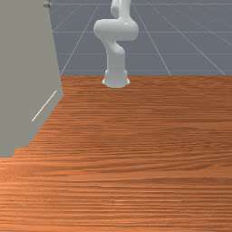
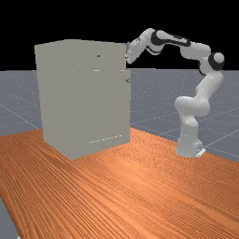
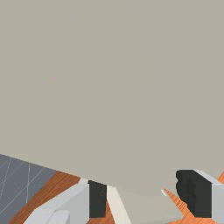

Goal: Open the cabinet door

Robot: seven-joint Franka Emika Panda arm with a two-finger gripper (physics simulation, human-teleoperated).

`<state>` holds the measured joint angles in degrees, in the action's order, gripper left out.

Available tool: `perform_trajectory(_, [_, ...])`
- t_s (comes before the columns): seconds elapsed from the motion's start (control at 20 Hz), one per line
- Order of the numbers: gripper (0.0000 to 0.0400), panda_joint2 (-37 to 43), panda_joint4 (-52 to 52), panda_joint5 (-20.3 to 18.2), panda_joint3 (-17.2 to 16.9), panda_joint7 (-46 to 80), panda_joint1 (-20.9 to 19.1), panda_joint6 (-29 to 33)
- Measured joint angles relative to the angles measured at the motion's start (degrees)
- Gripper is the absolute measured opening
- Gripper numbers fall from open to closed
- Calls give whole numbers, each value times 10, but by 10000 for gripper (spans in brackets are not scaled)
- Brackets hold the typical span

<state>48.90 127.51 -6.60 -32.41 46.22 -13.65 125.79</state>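
- While its two black-padded fingers stand wide apart in the wrist view, the two-finger gripper pinches nothing. State: released.
- Position: far view, at the upper part of the tall grey-beige box-shaped cabinet, on the side toward the arm. Contact: cannot tell.
- Small round grey knob: at that same side's edge, below the gripper; not grasped.
- Cabinet door: judged to be the panel on the arm's side, below the cross seam, nearly edge-on from where I stand. No swing visible; a slight gap cannot be ruled out.
- White-and-grey jointed arm: reaching across the orange-brown wood table to the cabinet.
- Progress, my estimate: early. Approach largely done; left are lowering to the knob or door edge, getting a hold, and swinging the door open.
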Motion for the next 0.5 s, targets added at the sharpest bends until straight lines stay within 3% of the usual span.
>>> perform_trajectory(0.15, [73,29,41,14,10,-10,-16,-11])
perform_trajectory(0.3, [16,62,78,43,26,-28,-41,-11])
perform_trajectory(0.35, [167,72,99,56,31,-35,-52,-6])
perform_trajectory(0.4, [258,78,123,71,36,-41,-62,6])
perform_trajectory(0.5, [348,81,166,92,43,-48,-76,41])
